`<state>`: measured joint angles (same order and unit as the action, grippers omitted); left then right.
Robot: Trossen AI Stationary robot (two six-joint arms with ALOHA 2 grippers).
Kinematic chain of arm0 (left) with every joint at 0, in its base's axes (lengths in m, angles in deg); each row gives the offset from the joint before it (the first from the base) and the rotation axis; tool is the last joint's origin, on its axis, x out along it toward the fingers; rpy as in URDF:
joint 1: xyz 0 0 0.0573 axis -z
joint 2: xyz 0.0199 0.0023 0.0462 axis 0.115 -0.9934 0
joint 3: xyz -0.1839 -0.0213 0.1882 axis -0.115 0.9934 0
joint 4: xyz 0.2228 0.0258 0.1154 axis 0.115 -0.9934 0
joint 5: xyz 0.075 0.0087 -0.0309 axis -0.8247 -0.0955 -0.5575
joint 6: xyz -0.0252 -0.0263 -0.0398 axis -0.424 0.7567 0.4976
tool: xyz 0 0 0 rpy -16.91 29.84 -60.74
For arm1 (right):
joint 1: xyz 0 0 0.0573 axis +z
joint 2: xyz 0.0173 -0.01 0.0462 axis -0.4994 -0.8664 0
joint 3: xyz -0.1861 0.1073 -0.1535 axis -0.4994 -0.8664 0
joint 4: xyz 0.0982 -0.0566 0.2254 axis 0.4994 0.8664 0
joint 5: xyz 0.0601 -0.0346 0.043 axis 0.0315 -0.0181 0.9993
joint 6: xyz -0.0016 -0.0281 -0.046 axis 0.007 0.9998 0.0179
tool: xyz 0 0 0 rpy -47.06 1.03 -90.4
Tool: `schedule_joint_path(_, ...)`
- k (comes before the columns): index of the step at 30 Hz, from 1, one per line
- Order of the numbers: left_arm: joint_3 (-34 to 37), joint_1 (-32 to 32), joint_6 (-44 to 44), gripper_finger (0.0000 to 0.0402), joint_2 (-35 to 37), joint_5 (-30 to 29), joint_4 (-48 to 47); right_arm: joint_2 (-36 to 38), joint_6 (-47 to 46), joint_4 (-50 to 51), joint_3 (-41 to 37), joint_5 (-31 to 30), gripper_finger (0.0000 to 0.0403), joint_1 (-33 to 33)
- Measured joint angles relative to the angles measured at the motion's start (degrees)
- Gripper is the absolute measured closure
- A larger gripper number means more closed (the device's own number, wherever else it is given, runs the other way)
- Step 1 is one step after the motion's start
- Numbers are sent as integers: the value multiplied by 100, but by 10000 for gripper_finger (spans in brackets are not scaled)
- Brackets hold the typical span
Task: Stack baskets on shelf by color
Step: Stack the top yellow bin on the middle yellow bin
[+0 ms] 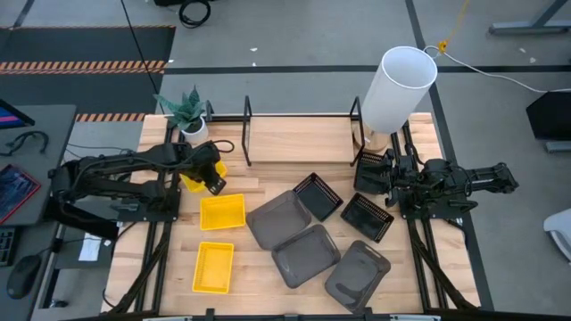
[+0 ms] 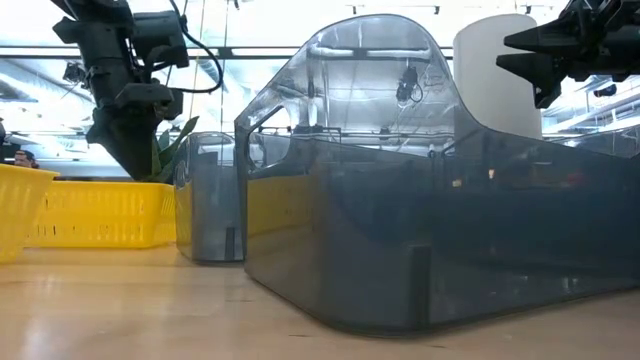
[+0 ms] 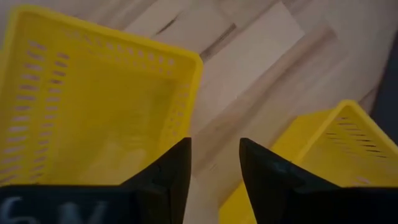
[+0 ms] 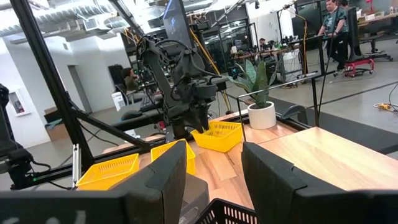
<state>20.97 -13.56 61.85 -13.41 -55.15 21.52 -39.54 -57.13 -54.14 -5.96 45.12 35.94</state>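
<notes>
Wooden table (image 1: 294,143) and zero progress so far: shelf (image 1: 299,120) at the far edge sits bare, 9 baskets loose nearby. Left gripper (image 1: 214,183) hangs released over a yellow basket (image 1: 222,212); right gripper (image 1: 385,185) idles, released too.

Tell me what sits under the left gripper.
Under the open left gripper lie bare table wood and two yellow baskets, one on each side. The fingers hide the strip directly below.
</notes>
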Motion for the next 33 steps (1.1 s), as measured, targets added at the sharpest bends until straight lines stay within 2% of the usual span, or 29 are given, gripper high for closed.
schedule_joint_path(6, -35, -242, 12, 277, -4, 54, -348, 0, 0, -1, 0, -2, 243, 1)
schedule_joint_path(12, -535, -303, -136, 283, -226, 54, -1051, -1, 0, -1, 0, -2, 243, 0)
schedule_joint_path(18, -1024, -271, -583, 283, -830, -14, -1373, -2, 0, -1, 0, -2, 243, 2)
schedule_joint_path(26, -1026, -271, -1241, 283, -1724, -143, -1427, -2, 0, 1, 0, 0, 243, 0)
schedule_joint_path(33, -1026, -271, -1486, 283, -2325, -213, -1369, -2, 0, 1, 0, 0, 243, 0)
